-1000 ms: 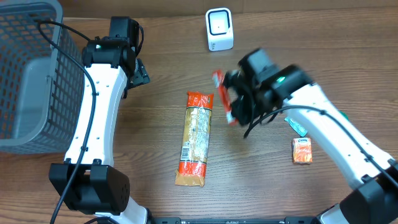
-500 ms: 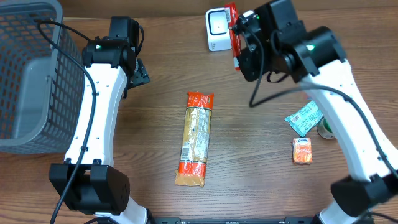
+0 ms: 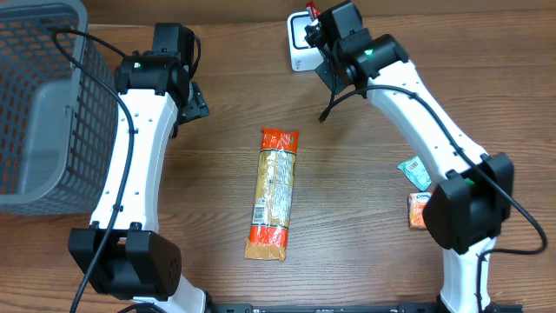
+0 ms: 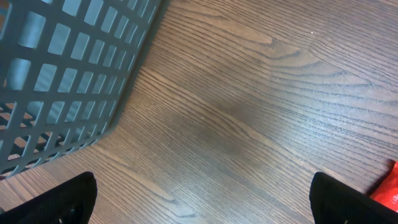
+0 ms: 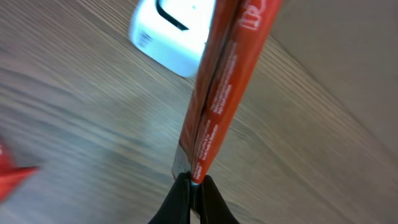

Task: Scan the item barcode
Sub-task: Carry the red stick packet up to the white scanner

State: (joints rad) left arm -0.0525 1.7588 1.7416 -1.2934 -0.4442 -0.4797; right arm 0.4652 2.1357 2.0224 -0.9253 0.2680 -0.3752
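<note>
Gripping a thin red packet [image 5: 217,93] by one narrow end only, so plenty to go wrong from here: could swing or twist in so small a pinch and turn the barcode away from the reader; could droop, being soft and reaching well past the pinch; could brush the white scanner [image 5: 169,34] and shove it, being held this close. Cannot tell from either view which face carries the barcode, or whether that face looks at the scanner window, so may well pass with no read at all. Seen edge-on from the wrist, running straight out and away from the right gripper [image 5: 191,185], clamped by the bottom seam with the jaws squeezed fully together. From overhead, showing only as a red sliver at the far edge of the table [image 3: 365,252], just beside the scanner's far right corner, otherwise hidden. Further out: left gripper [image 4: 202,182] spread wide, holding nothing, hovering over bare tabletop just right of the grey basket [image 3: 35,104]. Lying mid-table, a long orange-ended pack [image 3: 274,193]; down at the near right, a green sachet [image 3: 413,174] and a small orange box [image 3: 422,210], well apart from the scanner.
</note>
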